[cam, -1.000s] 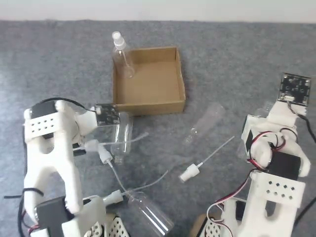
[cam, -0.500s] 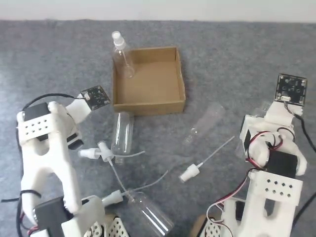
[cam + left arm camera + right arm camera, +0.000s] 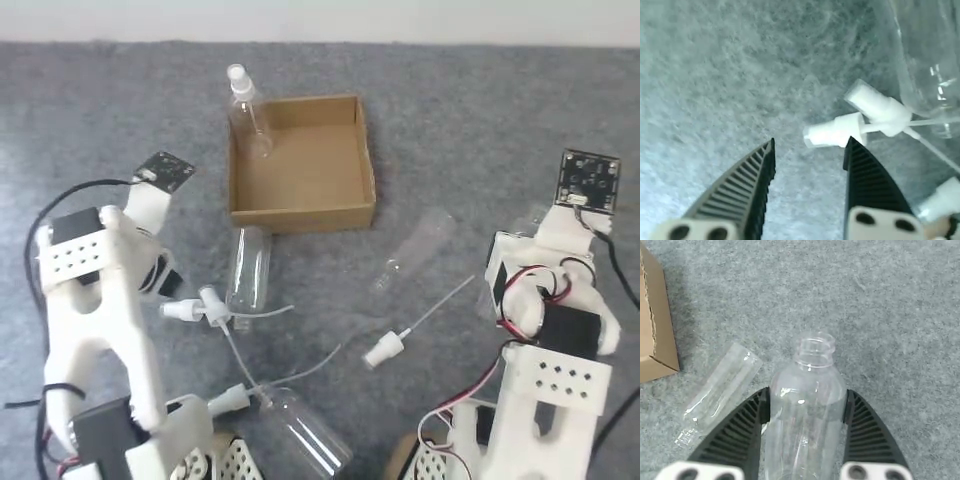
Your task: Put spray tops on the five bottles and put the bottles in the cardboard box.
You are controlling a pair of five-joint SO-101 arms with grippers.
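Clear plastic, uncapped: the held bottle (image 3: pixel 807 385) sits neck-outward in the right gripper (image 3: pixel 807 399), with both ribbed fingers pressed against its sides. Beyond that gripper's tips, a slim bottle (image 3: pixel 717 387) lies on the grey mat (image 3: pixel 890 305), just beside the held bottle but apart from it. A corner of the cardboard box (image 3: pixel 655 325) stands farther out on the same side.

The left gripper (image 3: pixel 809 146) hangs over the mat with its jaws spread. Just ahead of its fingertips lie two crossed spray tops (image 3: pixel 860 122), touching each other; the nearer one's end points into the line of the gap. Directly past them rests a lying bottle (image 3: pixel 930 55).

In the high view, a capped bottle (image 3: pixel 245 115) leans in the box corner on the left gripper's side, its spray top projecting over the rim. A lone spray top (image 3: pixel 383 350) with a long tube lies between the two grippers, nearer the right one. A fourth loose bottle (image 3: pixel 305 440) lies well behind the left gripper, near that arm's base
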